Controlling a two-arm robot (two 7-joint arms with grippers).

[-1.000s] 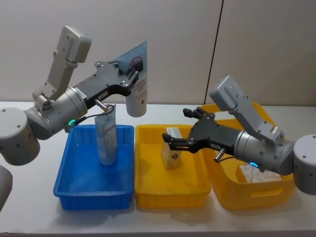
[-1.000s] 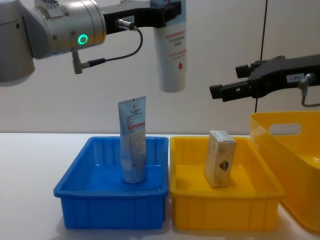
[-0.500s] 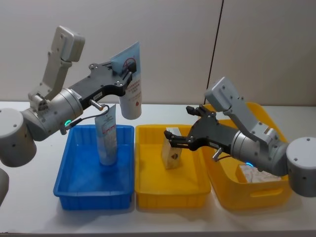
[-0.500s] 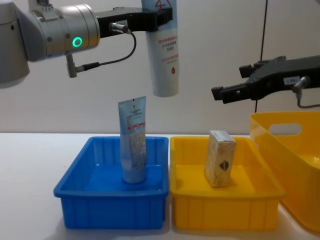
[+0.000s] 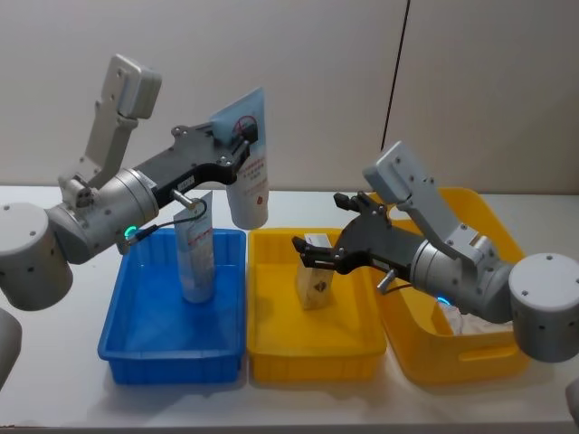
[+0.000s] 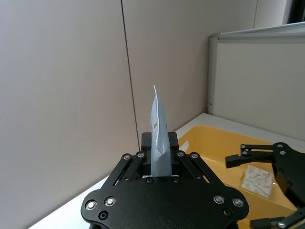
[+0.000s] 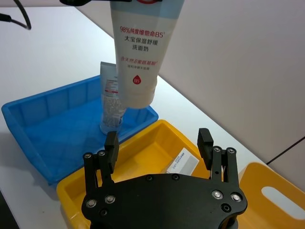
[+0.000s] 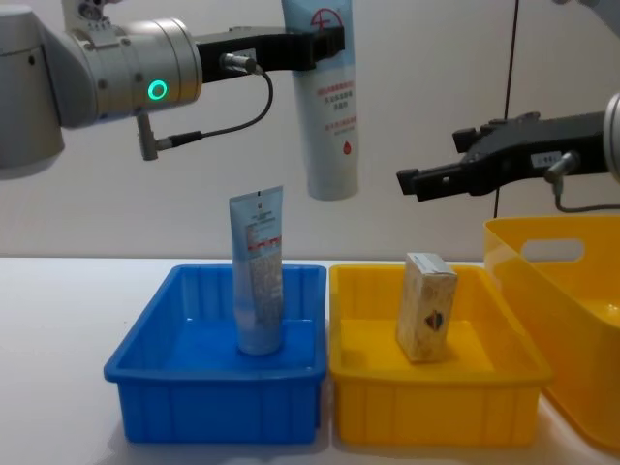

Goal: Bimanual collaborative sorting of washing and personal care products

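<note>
Compared with half a second ago, the held tube point(image 8: 330, 126) is a little nearer to the yellow tray point(image 5: 312, 366), and the right gripper point(image 5: 309, 253) reaches slightly further toward the left. The left gripper point(image 5: 237, 146) is clamped on the flat end of this tube, which hangs cap-down, high above the border between the blue tray point(image 5: 136, 357) and the yellow one. Both trays stand side by side near the front edge of the tabletop point(image 5: 63, 380). The right gripper hovers above the carton point(image 8: 426, 308), fingers apart, gripping nothing.

One standing tube point(image 8: 258, 276) is already upright in the blue tray, and the carton stands in the yellow tray. The held tube is not yet set down; I judge it is to be handed to the right gripper. The yellow basket point(image 5: 470, 362) toward the right edge holds something pale, so probably more sorting is left.
</note>
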